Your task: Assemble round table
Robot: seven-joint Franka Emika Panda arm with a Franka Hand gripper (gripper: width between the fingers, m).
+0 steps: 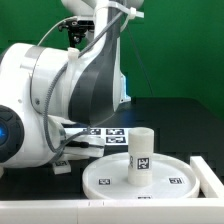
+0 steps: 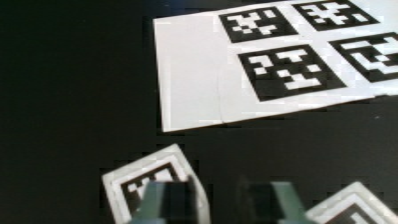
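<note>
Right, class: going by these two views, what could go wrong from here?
The gripper sits low over the white tagged foot, whose edges run out of frame: a grip might catch only a corner and twist it. The leg stands upright on the disc close to the arm; a swing could topple it.

foot blurry, cropped (wrist view), marker board pt hidden

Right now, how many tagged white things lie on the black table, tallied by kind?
large white rimmed round plastic disc: 1
short thick white cylinder leg, upright on the disc: 1
small white cross-shaped foot, only partly seen: 1
flat white marker board: 1
Total: 4
</note>
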